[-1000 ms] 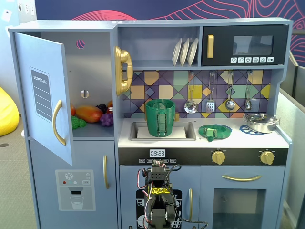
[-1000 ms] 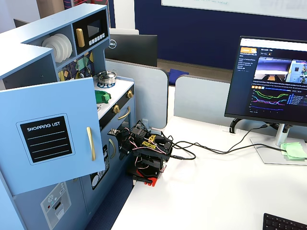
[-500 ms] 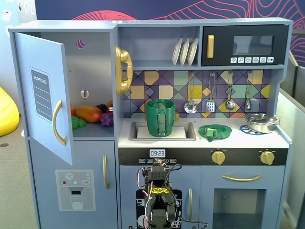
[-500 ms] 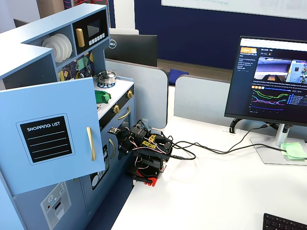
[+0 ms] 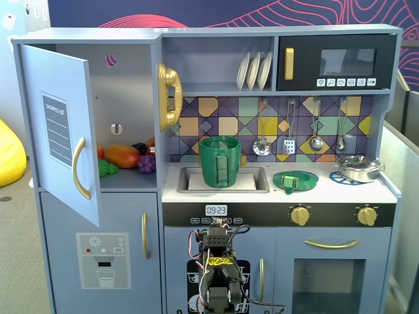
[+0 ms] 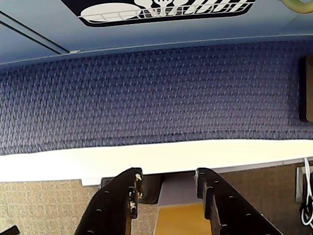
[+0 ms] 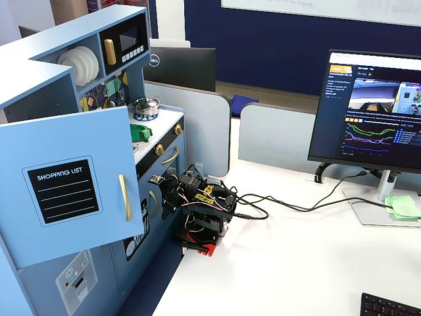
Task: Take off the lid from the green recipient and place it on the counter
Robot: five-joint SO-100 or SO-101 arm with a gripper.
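On fridge door (image 7: 66, 178): "SHOPPING LIST"; oven clock (image 5: 216, 210): "09:23".

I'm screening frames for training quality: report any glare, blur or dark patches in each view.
In a fixed view, even light; the lid and green recipient are sharp, with mild shine on the metal pot. Wrist view: sharp carpet weave, the gripper slightly soft. In the other fixed view, the monitor glows bright without washing out.

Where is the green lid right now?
In a fixed view facing the kitchen, the lid lies flat on the counter, just right of the sink holding the green recipient and left of the metal pot.
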